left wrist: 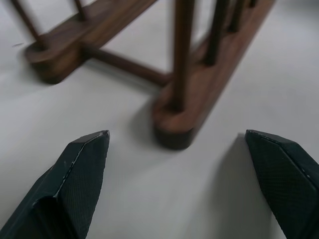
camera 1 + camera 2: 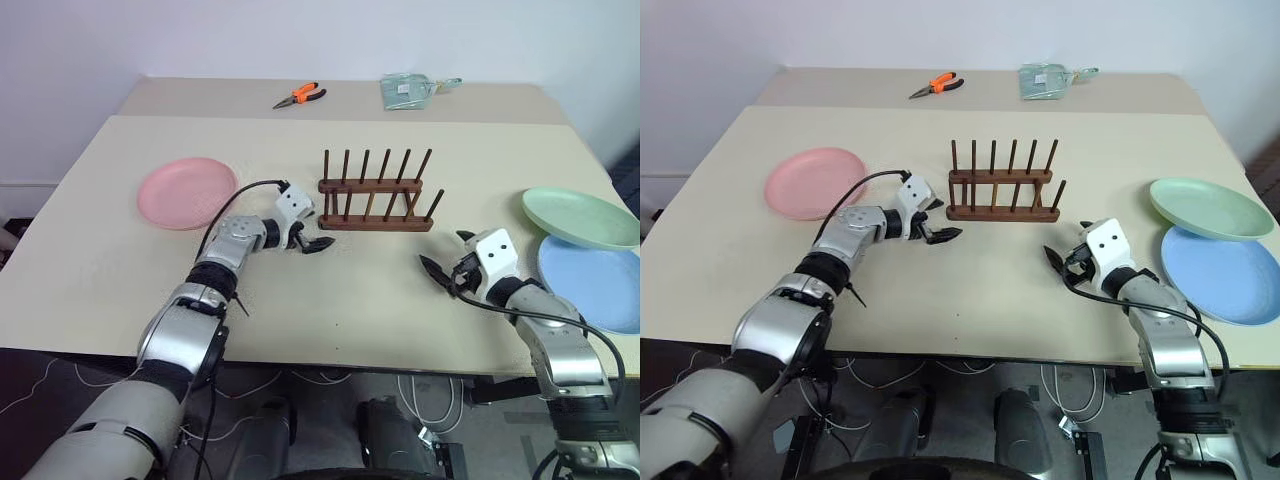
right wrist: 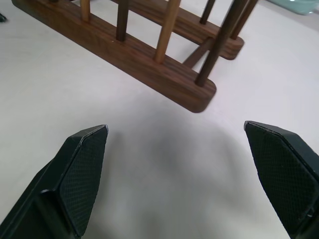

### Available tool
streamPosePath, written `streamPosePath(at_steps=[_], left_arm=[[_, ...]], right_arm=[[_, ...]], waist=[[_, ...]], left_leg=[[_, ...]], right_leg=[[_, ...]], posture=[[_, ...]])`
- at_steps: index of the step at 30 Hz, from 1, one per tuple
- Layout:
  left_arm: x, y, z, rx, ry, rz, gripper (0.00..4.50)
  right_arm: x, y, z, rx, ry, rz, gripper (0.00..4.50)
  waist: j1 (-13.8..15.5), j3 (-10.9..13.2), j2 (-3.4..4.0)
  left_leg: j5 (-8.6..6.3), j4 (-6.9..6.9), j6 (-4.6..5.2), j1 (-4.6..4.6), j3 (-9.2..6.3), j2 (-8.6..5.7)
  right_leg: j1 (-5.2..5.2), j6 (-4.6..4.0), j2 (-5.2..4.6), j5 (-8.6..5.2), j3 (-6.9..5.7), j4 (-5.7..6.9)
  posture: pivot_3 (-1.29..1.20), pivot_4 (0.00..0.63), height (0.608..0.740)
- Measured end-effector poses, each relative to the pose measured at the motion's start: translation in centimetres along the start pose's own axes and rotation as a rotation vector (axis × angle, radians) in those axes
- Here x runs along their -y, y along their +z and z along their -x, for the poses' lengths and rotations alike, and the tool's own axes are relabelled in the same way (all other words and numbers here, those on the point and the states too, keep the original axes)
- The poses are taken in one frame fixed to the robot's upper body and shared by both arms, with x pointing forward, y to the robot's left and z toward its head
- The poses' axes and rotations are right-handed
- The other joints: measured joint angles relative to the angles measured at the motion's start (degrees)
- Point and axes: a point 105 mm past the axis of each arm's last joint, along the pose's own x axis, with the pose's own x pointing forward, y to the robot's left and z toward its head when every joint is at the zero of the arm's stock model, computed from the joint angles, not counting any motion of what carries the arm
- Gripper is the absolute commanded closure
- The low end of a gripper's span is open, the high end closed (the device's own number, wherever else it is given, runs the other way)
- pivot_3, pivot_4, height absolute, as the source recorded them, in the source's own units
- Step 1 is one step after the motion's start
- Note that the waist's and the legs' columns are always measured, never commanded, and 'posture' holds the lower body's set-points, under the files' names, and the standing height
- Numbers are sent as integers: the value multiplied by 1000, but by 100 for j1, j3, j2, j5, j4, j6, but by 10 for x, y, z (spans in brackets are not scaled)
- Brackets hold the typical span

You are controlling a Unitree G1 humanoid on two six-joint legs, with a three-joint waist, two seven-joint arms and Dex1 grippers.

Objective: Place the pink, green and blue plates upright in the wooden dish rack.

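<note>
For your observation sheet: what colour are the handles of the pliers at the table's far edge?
Orange; the pliers show best in the left eye view.

- A beige table (image 2: pixel 330 300) carries everything; a second tabletop section (image 2: pixel 200 95) of a darker colour adjoins its far edge.
- The wooden dish rack (image 2: pixel 375 205) stands upright near the middle, its pegs empty.
- The pink plate (image 2: pixel 187 192) lies flat toward the left side, well apart from the rack.
- The green plate (image 2: pixel 580 216) lies at the right edge, its near rim overlapping the blue plate (image 2: pixel 592 283), which lies flat just in front of it.
- Orange-handled pliers (image 2: pixel 300 95) rest on the far section.
- A teal dustpan lies to the right of the pliers.
</note>
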Motion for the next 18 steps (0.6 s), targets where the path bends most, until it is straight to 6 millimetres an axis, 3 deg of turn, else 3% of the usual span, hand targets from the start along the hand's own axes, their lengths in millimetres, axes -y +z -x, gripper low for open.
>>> streamPosePath(at_steps=[5, 6, 13, 18], left_arm=[[12, 4, -11, 15, -44, -18, 3494], [13, 6, -14, 28, -37, -18, 3720], [22, 0, -8, 56, -87, -95, 3720], [41, -5, 7, 89, -245, -168, 3720]], right_arm=[[-1, 0, 4, -4, -16, 4, 0], [-2, -2, 5, -10, -16, 2, 0], [-1, -2, 4, -17, -17, 9, 0], [18, -14, 11, -79, -54, 32, 0]], waist=[[-1, 0, -1], [-2, 0, -1], [-21, -2, 1], [-10, -2, 1]], left_leg=[[0, 1, 0, 0, -1, 0], [0, 2, 0, 1, -1, 0], [0, 2, 0, 3, -1, 0], [0, 1, 0, 3, -2, 0]], right_leg=[[1, 3, 0, -1, 0, 1], [1, 3, 0, -1, 0, 1], [2, 3, 0, -1, 0, 5], [1, 2, 0, 0, 0, 5]], posture=[[0, 150, 740], [0, 150, 740], [0, 150, 740], [0, 150, 740]])
